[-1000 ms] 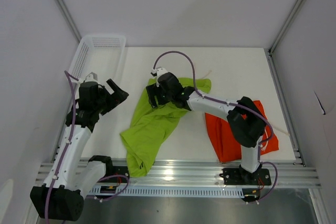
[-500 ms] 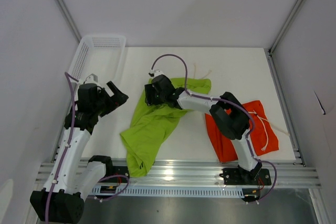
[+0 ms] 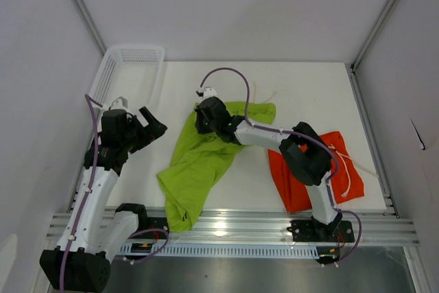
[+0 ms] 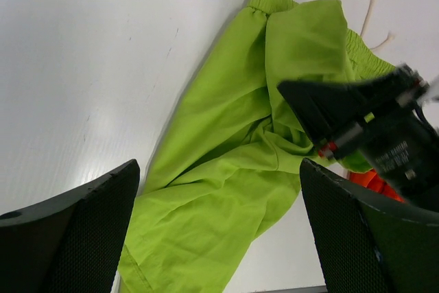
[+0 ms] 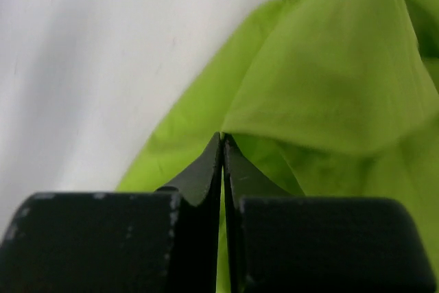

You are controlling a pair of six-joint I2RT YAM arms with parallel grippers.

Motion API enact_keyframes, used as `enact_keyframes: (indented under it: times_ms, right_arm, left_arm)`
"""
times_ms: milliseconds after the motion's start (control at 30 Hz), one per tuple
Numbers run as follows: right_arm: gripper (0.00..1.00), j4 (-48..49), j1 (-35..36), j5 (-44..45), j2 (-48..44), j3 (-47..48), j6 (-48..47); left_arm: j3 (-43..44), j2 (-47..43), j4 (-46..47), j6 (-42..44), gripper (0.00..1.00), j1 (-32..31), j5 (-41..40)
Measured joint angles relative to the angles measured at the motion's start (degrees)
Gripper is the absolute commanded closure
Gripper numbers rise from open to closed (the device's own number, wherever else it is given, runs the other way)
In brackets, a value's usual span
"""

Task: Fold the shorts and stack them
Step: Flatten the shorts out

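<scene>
Pinching the edge of the folded-over leg of the green shorts (image 3: 195, 169), the right gripper (image 3: 206, 116) has its fingers pressed together on a fold of the cloth, as far as its wrist view shows. The green shorts lie crumpled across the middle of the table (image 3: 309, 94), one leg trailing to the near edge — photographer

And the left gripper (image 3: 154, 121)? — desk

Jaws wide apart, holding nothing. It hangs above the table just left of the green shorts, near the basket (image 3: 130, 56) — photographer

Where are the orange shorts (image 3: 285, 180)? — desk

On the right side of the table, partly hidden under the right arm, white drawstring (image 3: 346, 169) loose. They lie near the green shorts, not on them, so nothing is stacked — photographer

So which step is this? — desk

The opening of the first fold, by my reading: the green shorts are grasped but not yet laid flat. The next move calls for lifting that pinched edge and drawing it out until the cloth spreads smooth, and the left gripper is well placed to take a second corner. The hold looks slight, right at the fingertips, so thin cloth could slip free on a quick pull — photographer
</scene>
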Motion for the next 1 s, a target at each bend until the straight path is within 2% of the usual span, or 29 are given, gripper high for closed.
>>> enact_keyframes:
  times_ms: [133,333,433,533,633,733,867,1000]
  right_arm:
    - [1.0,1.2,1.9,0.1,-12.8,-13.4,-1.4]
    - [1.0,-0.2,8.5,1.9,-44.0,-31.4,-1.5]
    - [1.0,-2.3,10.9,3.4,-61.2,-38.3,1.2]
    - [1.0,-6.6,12.3,4.1,-73.5,-45.0,5.6]
    - [1.0,-12.6,15.2,3.6,-79.3,-51.6,10.4]
    - [1.0,-20.2,20.5,4.0,-80.8,-55.2,14.6]
    - [1.0,-30.6,27.3,7.4,-81.5,-55.1,20.5]
    - [1.0,-40.2,28.2,10.6,-80.4,-51.5,24.9]
  left_arm:
    - [-0.3,0.0,0.0,0.0,0.01,0.0,0.1]
    - [-1.5,0.1,1.1,-0.1,0.01,0.1,0.5]
    - [-2.7,1.1,3.4,-0.4,0.02,0.1,1.2]
    - [-4.1,3.8,6.3,-1.1,0.02,0.1,2.2]
    - [-4.8,8.5,9.4,-2.0,0.02,-0.7,2.7]
    - [-4.6,14.6,12.7,-2.6,0.02,-2.7,2.6]
    - [-0.5,25.6,15.1,-2.6,0.02,-5.1,2.6]
    - [7.0,36.2,17.9,-2.6,0.05,-5.4,3.1]
